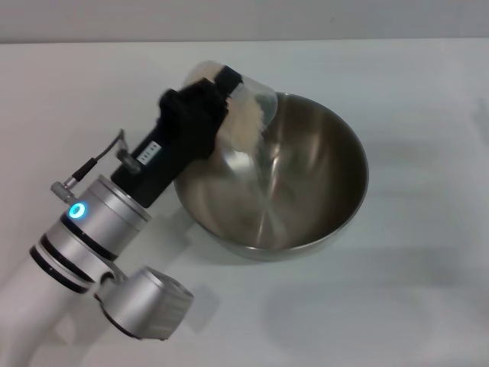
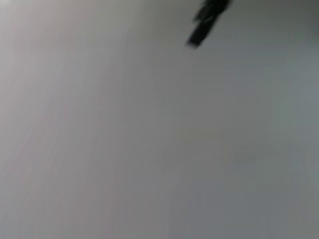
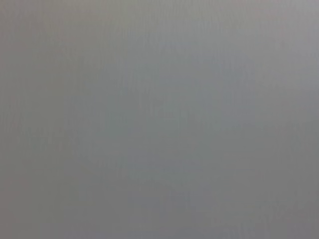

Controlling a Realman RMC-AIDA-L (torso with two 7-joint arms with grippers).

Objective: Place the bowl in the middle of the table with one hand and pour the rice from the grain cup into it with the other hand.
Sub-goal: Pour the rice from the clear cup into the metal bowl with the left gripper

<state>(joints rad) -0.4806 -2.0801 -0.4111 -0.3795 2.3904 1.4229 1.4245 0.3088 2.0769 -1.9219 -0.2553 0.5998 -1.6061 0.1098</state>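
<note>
Head view, centre of frame: the left gripper [image 1: 221, 95], closed around the grain cup [image 1: 237, 107], holds it tipped over the upper-left rim of the bowl [image 1: 306, 191], which rests on the table [image 1: 412, 306]. The rice [image 1: 243, 122] is massed toward the cup's mouth; none is discernible in the bowl. The right gripper is out of view. Risk: the mouth lies close to the rim, so grains may spill outside onto the table.

A pale grey wall [image 1: 244, 19] runs behind the table's far edge.
</note>
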